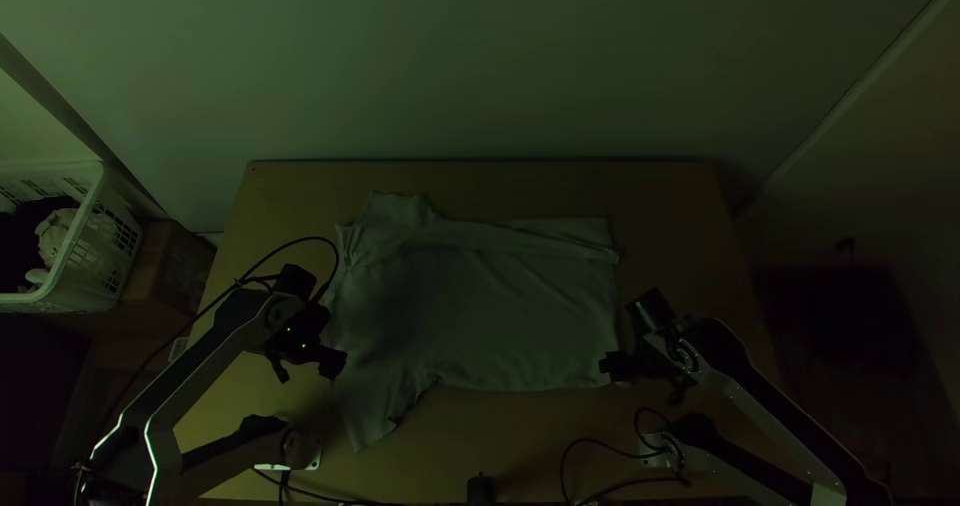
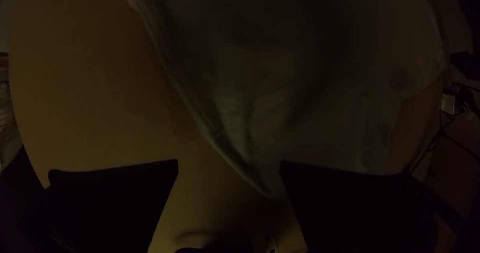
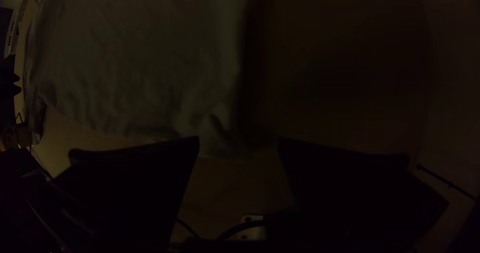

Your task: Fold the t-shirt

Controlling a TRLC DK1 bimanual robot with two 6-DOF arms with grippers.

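Note:
The light t-shirt (image 1: 500,306) lies spread on the table, one long side folded over in a strip along the far edge; one sleeve points to the near left. Over the shirt's left edge, my left gripper (image 1: 308,368) stands open. In the left wrist view, the t-shirt (image 2: 280,98) extends below and past one finger of my left gripper (image 2: 229,165). At the shirt's near right corner is my right gripper (image 1: 645,378), also open. In the right wrist view, a corner of the t-shirt (image 3: 150,73) lies below the gap of my right gripper (image 3: 238,142), ungripped.
A white basket (image 1: 85,236) with cloth items stands at the left on a brown box (image 1: 170,266). Black cables run on the table's near part, and a small black object (image 1: 481,489) sits at its near edge. Bare wood (image 1: 480,188) shows along the far side.

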